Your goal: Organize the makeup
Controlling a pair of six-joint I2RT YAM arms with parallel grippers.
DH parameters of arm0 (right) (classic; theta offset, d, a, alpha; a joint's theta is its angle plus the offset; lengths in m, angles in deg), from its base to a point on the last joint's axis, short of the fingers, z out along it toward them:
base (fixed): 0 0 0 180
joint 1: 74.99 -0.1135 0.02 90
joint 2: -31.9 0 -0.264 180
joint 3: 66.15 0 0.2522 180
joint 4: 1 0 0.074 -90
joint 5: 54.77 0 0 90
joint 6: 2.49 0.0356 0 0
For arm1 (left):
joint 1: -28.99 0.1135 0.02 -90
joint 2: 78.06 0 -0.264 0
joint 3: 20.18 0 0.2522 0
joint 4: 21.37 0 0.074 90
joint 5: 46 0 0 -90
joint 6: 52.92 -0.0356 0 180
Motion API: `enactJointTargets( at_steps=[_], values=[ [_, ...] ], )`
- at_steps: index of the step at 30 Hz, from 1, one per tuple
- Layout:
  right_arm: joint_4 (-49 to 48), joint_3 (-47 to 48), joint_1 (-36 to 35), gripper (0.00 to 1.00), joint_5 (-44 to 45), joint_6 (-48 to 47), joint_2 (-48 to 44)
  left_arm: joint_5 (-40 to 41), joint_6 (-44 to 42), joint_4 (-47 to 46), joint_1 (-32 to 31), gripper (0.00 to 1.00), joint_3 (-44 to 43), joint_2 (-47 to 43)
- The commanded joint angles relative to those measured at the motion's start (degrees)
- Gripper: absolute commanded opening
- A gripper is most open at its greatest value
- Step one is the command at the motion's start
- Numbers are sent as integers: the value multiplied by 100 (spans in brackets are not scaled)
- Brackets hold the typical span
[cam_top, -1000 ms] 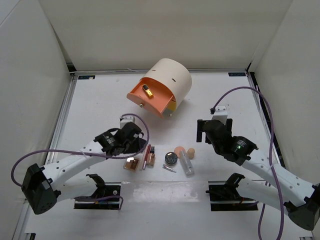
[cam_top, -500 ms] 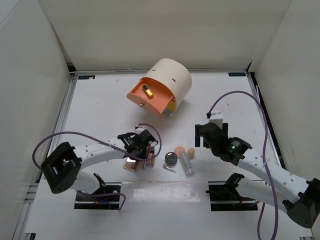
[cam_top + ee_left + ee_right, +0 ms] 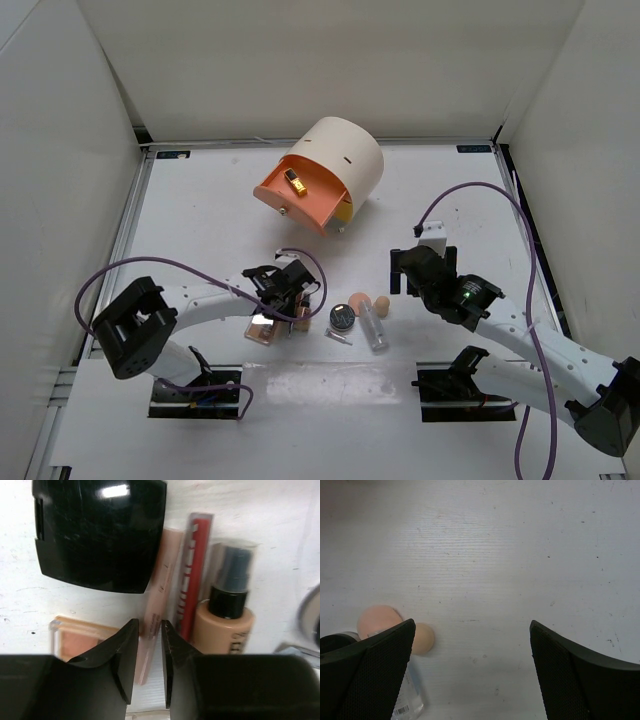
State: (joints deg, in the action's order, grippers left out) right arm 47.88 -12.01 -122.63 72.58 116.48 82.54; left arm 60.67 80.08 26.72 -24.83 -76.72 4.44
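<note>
In the left wrist view a black square compact (image 3: 100, 530) lies at the top, with a rose-gold palette (image 3: 80, 632) below it. Beside them lie a pale pink slim tube (image 3: 157, 590), a red tube (image 3: 192, 575) and a foundation bottle (image 3: 227, 620). My left gripper (image 3: 149, 645) (image 3: 293, 308) stands low over this cluster, its jaws closed narrowly around the pale pink tube's near end. A round dark compact (image 3: 342, 318), two peach sponges (image 3: 359, 303) (image 3: 422, 638) and a clear tube (image 3: 375, 330) lie to the right. My right gripper (image 3: 399, 272) (image 3: 472, 670) is wide open and empty, right of the sponges.
The big cream cylinder box (image 3: 345, 160) stands at the back centre. Its orange drawer (image 3: 300, 200) is pulled out towards the front left and holds a small gold item (image 3: 294, 181). A small silver tube lies in front of the round compact. White walls enclose the table.
My left gripper has moved right and towards the front, from beside the black compact down onto the slim tubes. My right gripper has shifted slightly down.
</note>
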Motion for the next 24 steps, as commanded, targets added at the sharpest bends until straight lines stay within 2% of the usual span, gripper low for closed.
enactJointTargets(
  at_steps=[1,6,8,15,20,24],
  values=[
    [39,145,17,96,168,12,-36,21,-38,-128,-32,35,130,90],
    [75,163,18,98,203,-14,-36,21,-82,-128,-49,28,104,223],
    [75,163,17,99,256,21,-53,38,-108,-58,-49,21,51,249],
    [22,207,26,99,309,-14,-176,346,-126,574,-225,10,-467,-163],
    [-66,268,18,99,379,-14,-229,758,23,1505,-234,10,-1152,-620],
    [-101,321,0,99,467,-49,-282,1566,829,2645,-164,10,-1951,-919]
  ],
)
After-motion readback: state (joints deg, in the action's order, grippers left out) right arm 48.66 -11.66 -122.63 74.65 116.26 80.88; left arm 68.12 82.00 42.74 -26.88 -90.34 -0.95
